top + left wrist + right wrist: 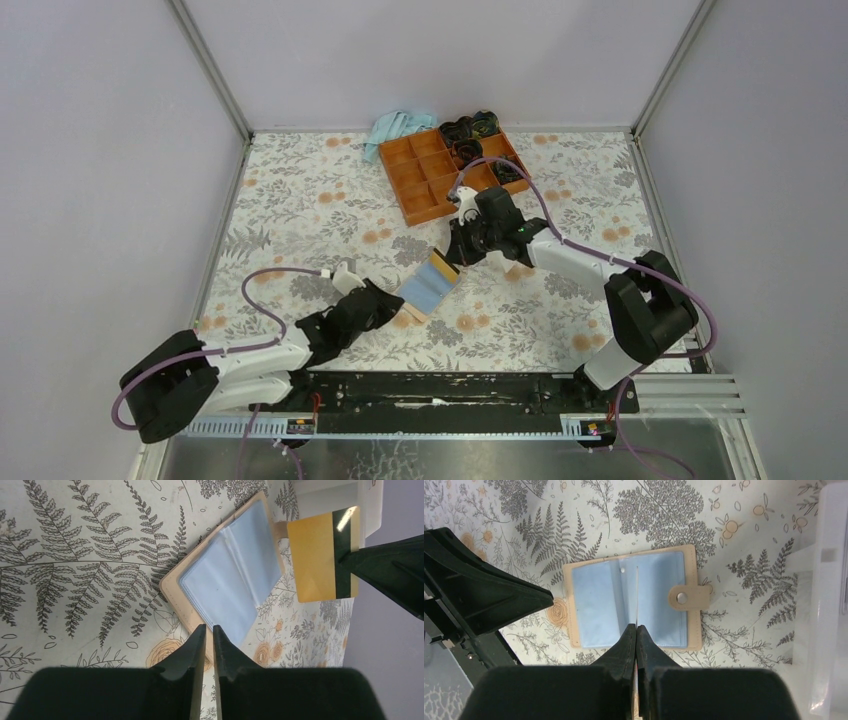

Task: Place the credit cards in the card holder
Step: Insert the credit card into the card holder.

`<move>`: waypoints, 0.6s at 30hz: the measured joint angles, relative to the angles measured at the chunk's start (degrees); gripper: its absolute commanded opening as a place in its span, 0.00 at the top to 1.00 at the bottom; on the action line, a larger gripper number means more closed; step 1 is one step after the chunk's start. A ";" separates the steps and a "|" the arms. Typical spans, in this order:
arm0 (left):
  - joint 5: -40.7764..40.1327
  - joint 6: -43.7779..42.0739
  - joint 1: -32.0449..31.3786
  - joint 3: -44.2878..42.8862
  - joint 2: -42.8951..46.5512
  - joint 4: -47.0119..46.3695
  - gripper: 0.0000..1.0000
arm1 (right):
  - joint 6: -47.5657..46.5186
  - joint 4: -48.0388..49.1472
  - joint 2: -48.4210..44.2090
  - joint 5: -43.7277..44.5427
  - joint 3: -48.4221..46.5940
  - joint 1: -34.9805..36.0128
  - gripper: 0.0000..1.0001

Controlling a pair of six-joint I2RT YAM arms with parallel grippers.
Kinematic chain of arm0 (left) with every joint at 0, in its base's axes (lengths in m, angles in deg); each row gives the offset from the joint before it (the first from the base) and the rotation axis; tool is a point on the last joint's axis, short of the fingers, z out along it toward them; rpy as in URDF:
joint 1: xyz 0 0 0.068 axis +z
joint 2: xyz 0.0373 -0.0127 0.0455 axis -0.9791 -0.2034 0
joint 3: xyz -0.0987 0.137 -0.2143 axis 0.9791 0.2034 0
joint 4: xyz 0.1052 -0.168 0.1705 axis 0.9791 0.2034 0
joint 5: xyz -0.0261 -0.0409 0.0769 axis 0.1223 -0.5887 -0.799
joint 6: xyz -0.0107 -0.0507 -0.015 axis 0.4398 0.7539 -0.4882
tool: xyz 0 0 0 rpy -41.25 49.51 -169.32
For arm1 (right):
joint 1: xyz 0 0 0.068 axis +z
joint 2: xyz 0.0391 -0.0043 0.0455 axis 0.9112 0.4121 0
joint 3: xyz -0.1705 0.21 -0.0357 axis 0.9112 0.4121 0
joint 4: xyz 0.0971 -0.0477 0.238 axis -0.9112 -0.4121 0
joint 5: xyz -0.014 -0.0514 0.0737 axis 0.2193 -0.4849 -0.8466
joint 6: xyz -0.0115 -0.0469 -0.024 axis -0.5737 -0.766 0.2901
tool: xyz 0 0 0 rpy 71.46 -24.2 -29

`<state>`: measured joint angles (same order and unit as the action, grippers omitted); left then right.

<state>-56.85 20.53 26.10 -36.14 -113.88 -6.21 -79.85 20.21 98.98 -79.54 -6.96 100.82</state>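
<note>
1. Tan card holder [594, 600] is lying open on the floral bench [300, 200], blue sleeves facing up.
2. Right jaws are pinching a gold credit card [315, 560] with a black stripe, holding it on edge over the open holder.
3. Left jaws are standing narrow at the holder's edge; I am not able to tell whether they are gripping it.
</note>
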 measured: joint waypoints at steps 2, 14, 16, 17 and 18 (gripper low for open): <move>-0.09 -0.09 -0.09 -0.28 -0.39 0.42 0.97 | -0.28 0.00 0.57 0.24 -0.72 0.00 1.00; -1.22 -0.61 -4.63 -2.25 -2.14 5.79 1.00 | -1.55 -0.37 4.02 0.52 -1.40 0.59 1.00; -1.46 -0.57 -5.73 -2.51 -2.43 6.82 1.00 | -1.77 -0.37 4.02 0.50 -1.46 0.94 1.00; -1.66 -0.39 -6.14 -2.54 -2.51 7.15 1.00 | -1.92 -0.33 4.02 0.50 -1.53 1.16 1.00; -1.88 -0.22 -6.40 -2.54 -2.54 7.56 1.00 | -1.99 -0.35 4.02 0.48 -1.57 1.38 1.00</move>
<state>-58.73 20.31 19.70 -38.67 -116.41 1.35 -81.84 19.86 103.00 -79.06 -8.53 102.20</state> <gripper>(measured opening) 0.009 0.015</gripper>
